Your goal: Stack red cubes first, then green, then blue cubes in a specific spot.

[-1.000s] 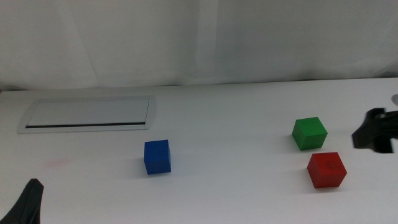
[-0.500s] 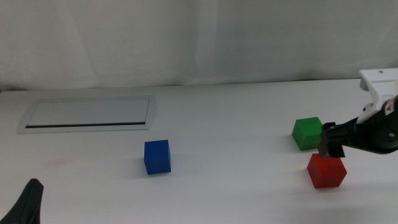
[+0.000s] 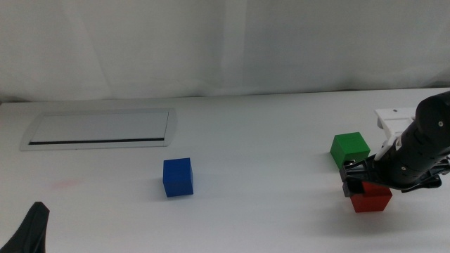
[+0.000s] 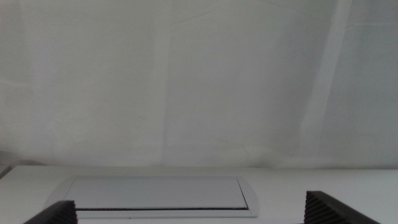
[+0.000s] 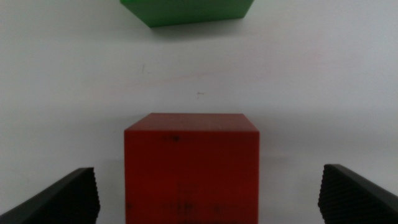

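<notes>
- right hand (image 3: 365, 184) is down at the right side of the counter (image 3: 267, 147), sitting right over the red cube (image 3: 371, 200)
- from its wrist cam the red cube (image 5: 191, 168) sits squarely between the two jaws, which are spread wide with a clear gap on each side, so it's open and not touching the cube as far as I can see
- the red cube is flat on the counter, and in the middle view its top is partly hidden by the hand
- green cube (image 3: 349, 149) is just behind the red one, a bit further from the camera, close but not touching; the wrist cam only catches its edge (image 5: 186, 11)
- blue cube (image 3: 177, 176) is well apart from those two, over toward the middle-left of the counter, sitting alone
- left hand (image 3: 31, 230) is parked at the bottom left corner of the middle view, jaws spread wide with nothing between them
- grey-rimmed panel (image 3: 98, 128) is set into the counter at the back left, and the left wrist cam is looking at it too (image 4: 155, 194)
- faint pink smudge (image 3: 65, 185) is on the counter near the left edge
</notes>
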